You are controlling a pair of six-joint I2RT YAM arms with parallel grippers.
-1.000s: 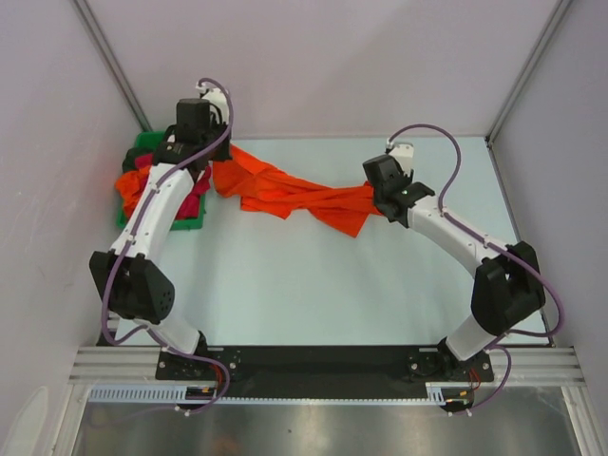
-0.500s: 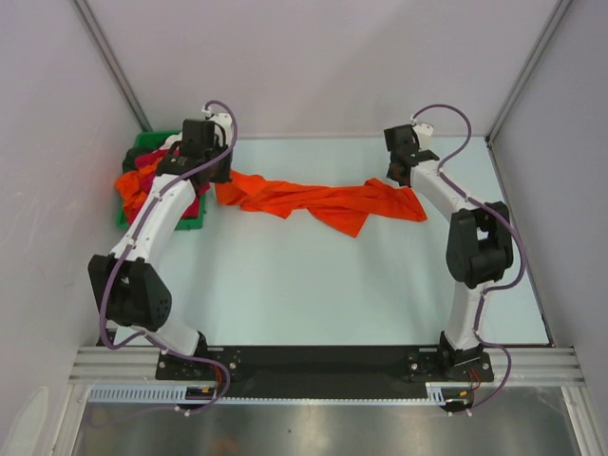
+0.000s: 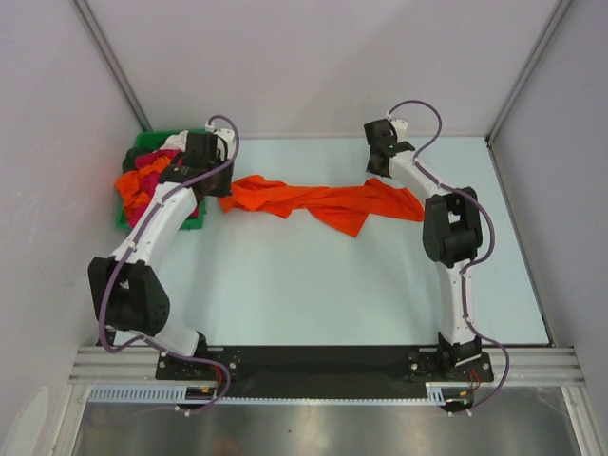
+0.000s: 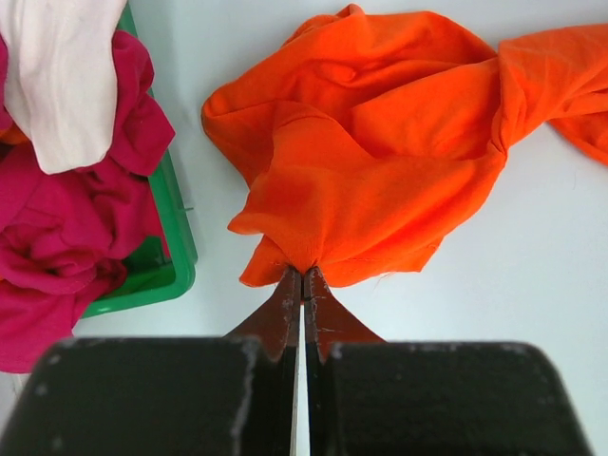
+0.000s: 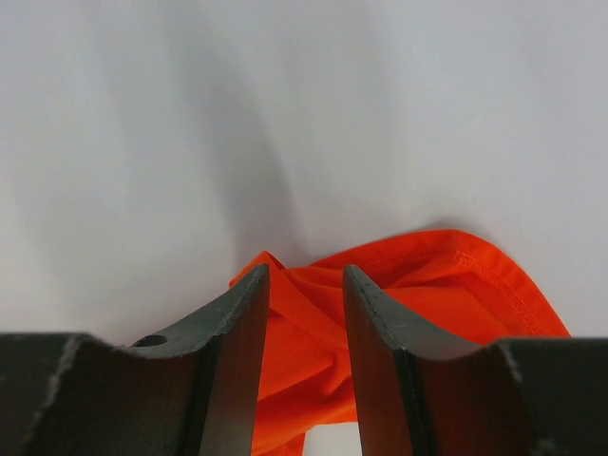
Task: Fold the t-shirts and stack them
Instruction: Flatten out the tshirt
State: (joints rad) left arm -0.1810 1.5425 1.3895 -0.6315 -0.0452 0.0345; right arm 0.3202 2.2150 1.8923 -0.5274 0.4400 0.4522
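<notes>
The left gripper (image 4: 302, 277) is pinched fully together on the hem of the orange t-shirt (image 4: 380, 161). The cloth fans out from its fingertips in a crumpled bunch and lies on the pale table (image 4: 532, 285) ahead of it. From there the shirt runs away to that gripper's right as a long twisted band, reaching across to the other arm.

The right gripper (image 5: 306, 271) has its jaws part-way apart, with a bunched fold of the same orange cloth filling the gap between them, but it is still above the shirt's far end, not yet grasping it. A stitched hem edge shows just past its right finger, and bare table lies beyond the tips.

Off to the left of the left gripper's fingers, close by but not touching the held shirt, stands the green plastic bin (image 4: 176, 256). A magenta t-shirt (image 4: 57, 237) is heaped in it and spills over its rim, and a white t-shirt (image 4: 66, 76) lies on top of that.
</notes>
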